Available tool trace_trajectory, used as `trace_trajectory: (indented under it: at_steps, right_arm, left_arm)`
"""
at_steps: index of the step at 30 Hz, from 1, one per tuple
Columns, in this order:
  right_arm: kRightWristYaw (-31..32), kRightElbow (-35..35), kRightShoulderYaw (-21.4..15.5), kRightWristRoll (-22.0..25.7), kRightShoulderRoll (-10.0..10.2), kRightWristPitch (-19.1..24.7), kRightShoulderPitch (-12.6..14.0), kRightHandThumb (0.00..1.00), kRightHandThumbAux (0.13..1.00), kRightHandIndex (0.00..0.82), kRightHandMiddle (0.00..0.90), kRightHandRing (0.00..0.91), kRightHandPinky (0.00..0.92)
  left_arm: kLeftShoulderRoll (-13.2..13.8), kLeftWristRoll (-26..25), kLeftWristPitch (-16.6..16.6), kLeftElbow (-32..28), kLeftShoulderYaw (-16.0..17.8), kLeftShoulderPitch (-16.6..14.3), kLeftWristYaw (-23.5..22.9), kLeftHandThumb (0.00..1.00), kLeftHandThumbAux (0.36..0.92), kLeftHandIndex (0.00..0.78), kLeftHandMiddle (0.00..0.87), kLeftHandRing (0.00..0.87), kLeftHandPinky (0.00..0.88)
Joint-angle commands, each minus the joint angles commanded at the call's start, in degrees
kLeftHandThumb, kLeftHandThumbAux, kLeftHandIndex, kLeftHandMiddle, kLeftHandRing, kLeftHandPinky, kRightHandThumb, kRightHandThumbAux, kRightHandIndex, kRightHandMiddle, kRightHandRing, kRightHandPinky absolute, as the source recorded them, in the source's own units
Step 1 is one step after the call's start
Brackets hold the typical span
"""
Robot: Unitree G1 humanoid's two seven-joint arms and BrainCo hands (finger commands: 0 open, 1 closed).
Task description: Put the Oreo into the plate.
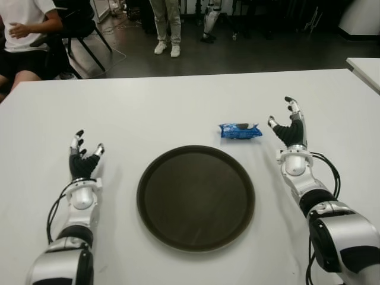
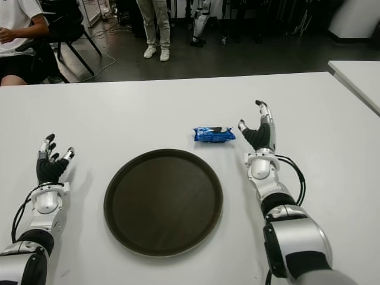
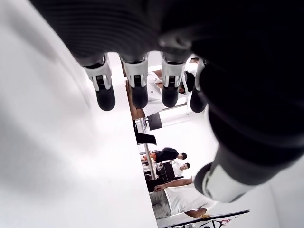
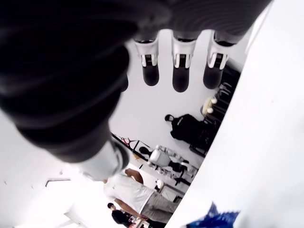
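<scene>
White tabletop (image 1: 178, 107) fills the left eye view, and a round dark-brown plate (image 1: 196, 198) lies on it near the front edge, between the two arms, with nothing in it. Just past the plate's far right rim sits the Oreo (image 1: 240, 130), a small blue packet lying flat with its long axis running left to right, one crimped end toward the right hand (image 1: 289, 126). That hand shows just beside the packet on its right, apart from it, fingers spread and grasping nothing; bare tabletop is all that lies between packet and plate. The left hand (image 1: 83, 158) shows well to the left of the plate, fingers likewise loose and empty. Beyond the far edge a seated person (image 1: 24, 35) is at the upper left beside a black chair (image 1: 80, 27), and the legs of a standing person (image 1: 166, 27) show farther back. The right eye view gives the same layout. In the left wrist view the fingers (image 3: 105, 90) hang straight and unclenched over the bare tabletop. In the right wrist view the fingers (image 4: 180, 69) are extended too, holding nothing, with a blue corner of the Oreo packet at the frame's edge.
</scene>
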Motion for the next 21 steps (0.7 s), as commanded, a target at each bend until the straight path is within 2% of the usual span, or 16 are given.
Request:
trace_trajectory:
  at_steps: [4,9,13,21]
  right_arm:
    - [0.5,0.0,-0.6,0.8,0.5,-0.2,0.3,0.368,0.799,0.036,0.059,0.084,0.149]
    - [0.6,-0.1,-0.7,0.9,0.8,-0.5,0.6,0.346,0.813,0.038,0.055,0.094,0.192]
    - [0.1,-0.4,-0.4,0.7,1.2,-1.4,1.2,0.285,0.825,0.039,0.058,0.088,0.151]
    - [1.0,-0.5,-0.8,1.4,1.7,-3.4,1.8,0.236,0.833,0.045,0.063,0.069,0.107]
  left_arm:
    - [0.1,0.1,-0.1,-0.2,-0.2,0.1,-0.2,0.0,0.78,0.036,0.052,0.027,0.011]
    - [0.1,0.2,-0.1,-0.2,-0.3,0.1,-0.2,0.0,0.761,0.035,0.048,0.021,0.003]
    - [0.2,0.5,-0.1,-0.2,-0.4,0.0,0.2,0.0,0.754,0.032,0.047,0.02,0.007]
    - [0.3,0.8,-0.3,-0.2,-0.6,0.1,0.7,0.0,0.743,0.035,0.051,0.027,0.016]
